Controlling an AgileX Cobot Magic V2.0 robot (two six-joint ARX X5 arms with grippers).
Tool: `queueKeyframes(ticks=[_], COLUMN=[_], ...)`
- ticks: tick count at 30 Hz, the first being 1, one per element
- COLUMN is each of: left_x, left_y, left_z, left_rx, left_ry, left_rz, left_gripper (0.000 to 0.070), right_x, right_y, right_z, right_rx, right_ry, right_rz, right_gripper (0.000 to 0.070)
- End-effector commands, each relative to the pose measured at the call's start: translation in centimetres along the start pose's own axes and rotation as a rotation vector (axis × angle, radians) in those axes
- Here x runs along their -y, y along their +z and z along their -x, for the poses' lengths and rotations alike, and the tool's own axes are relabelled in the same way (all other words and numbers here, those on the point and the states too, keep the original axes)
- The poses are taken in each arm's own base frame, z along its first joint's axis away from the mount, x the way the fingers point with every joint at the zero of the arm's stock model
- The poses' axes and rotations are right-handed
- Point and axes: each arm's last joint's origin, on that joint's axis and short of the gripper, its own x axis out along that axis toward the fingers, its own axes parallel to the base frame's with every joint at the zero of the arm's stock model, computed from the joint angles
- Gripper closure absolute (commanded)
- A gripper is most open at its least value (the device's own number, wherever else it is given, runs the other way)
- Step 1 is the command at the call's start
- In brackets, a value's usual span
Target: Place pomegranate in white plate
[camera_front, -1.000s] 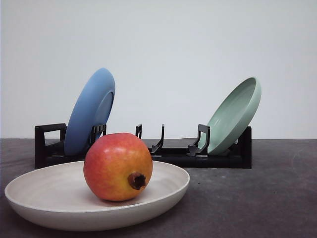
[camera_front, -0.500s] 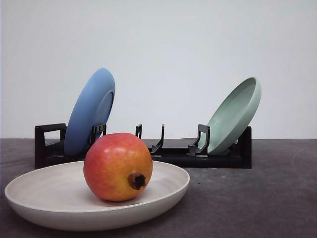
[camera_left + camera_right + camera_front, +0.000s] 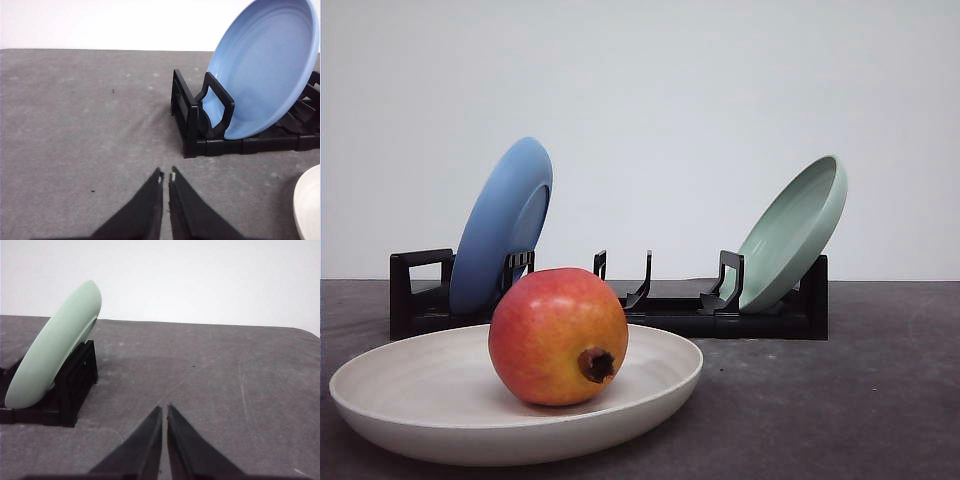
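The pomegranate (image 3: 558,336), red shading to yellow-orange with its dark crown stub facing the camera, rests inside the white plate (image 3: 410,400) at the front left of the table. A sliver of that plate's rim (image 3: 307,205) shows in the left wrist view. My left gripper (image 3: 166,176) hovers over bare grey table, shut with nothing between its fingers, beside the rack's left end. My right gripper (image 3: 164,410) is likewise shut and empty, over the table to the right of the rack.
A black dish rack (image 3: 660,310) stands behind the white plate. A blue plate (image 3: 500,225) leans in its left end and a pale green plate (image 3: 795,230) in its right end. Grey table surface stretches to the right of the rack.
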Motion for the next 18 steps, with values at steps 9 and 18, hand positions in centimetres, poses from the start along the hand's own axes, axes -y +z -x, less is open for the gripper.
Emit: queueKeyframes(ticks=[9, 18], left_x=[-0.02, -0.02], left_y=[-0.35, -0.35], left_z=[-0.09, -0.09], left_rx=[-0.014, -0.014], left_ry=[0.002, 0.002], left_rz=[-0.008, -0.008], left_gripper=[0.07, 0.07], right_x=[0.02, 0.02], right_y=[-0.04, -0.04], right_z=[-0.03, -0.03], right_rx=[0.006, 0.006], right_ry=[-0.005, -0.005], right_rz=[-0.01, -0.01], right_gripper=[0.0686, 0.0686])
